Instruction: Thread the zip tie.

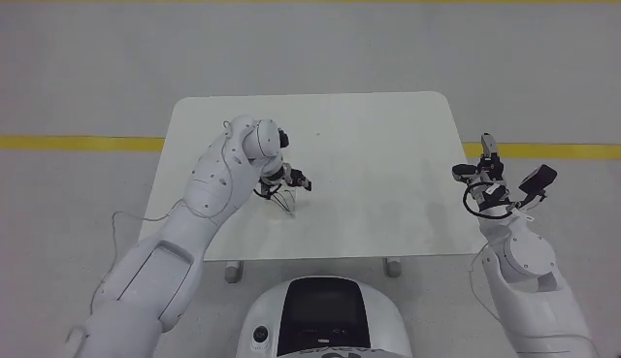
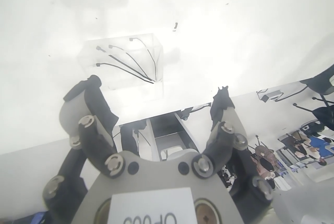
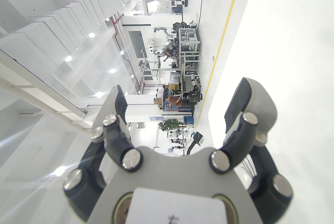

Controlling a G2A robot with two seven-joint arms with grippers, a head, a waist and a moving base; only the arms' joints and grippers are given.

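Several zip ties point(image 2: 142, 76) stand fanned in a clear box point(image 2: 135, 90) near the robot-side edge of the table point(image 1: 388, 145); we should lower the wide-open left gripper point(image 2: 156, 94) over one tie alone. Our right gripper point(image 3: 180, 102), also spread and empty, hangs beyond the table's right edge, and the box walls look like our one obstacle.

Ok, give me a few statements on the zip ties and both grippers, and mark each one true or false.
1. The left gripper is open and empty. True.
2. The black zip ties lie loose on the bare table. False: they sit inside a clear box on the white table.
3. The right gripper is shut on a zip tie. False: it is open and holds nothing.
4. The clear box is nearer the left gripper than the right gripper. True.
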